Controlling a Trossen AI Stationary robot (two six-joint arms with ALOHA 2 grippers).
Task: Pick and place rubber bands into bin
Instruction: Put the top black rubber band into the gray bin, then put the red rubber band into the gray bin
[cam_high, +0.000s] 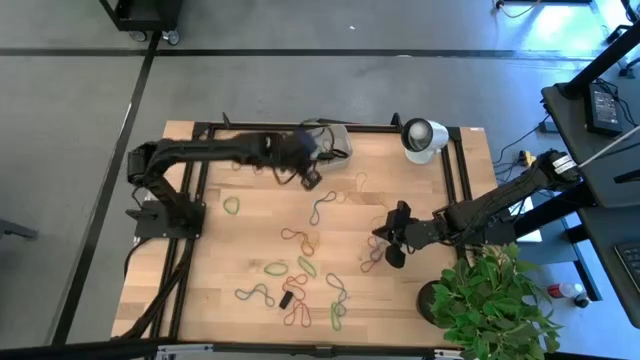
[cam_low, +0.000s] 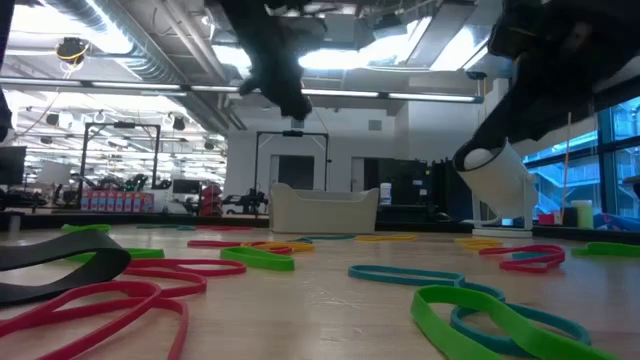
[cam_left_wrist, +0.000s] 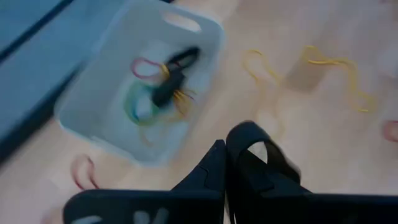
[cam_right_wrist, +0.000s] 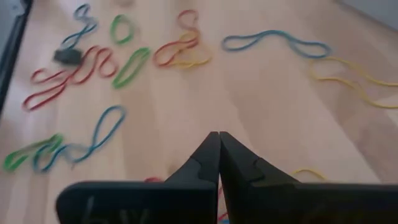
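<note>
Rubber bands in green, red, blue, yellow and orange lie scattered flat on the wooden table, and show close up in the low view. The translucent bin stands at the far edge with several bands inside. My left gripper hangs just beside the bin on its near side, above the table, shut, with a dark loop at its tips. My right gripper hovers over the table's right part, shut, with nothing between its fingers. My left gripper pinches what looks like a black rubber band between its two fingertips, from above. A rounded dark loop sticks out beside the tips, lifted clear of the table. The view is blurred, so which part of the band is held does not show.
A white round object with a dark face stands at the far right corner, beside the bin's right. A potted plant overhangs the near right corner. A black frame runs along the table's left, far and right edges.
</note>
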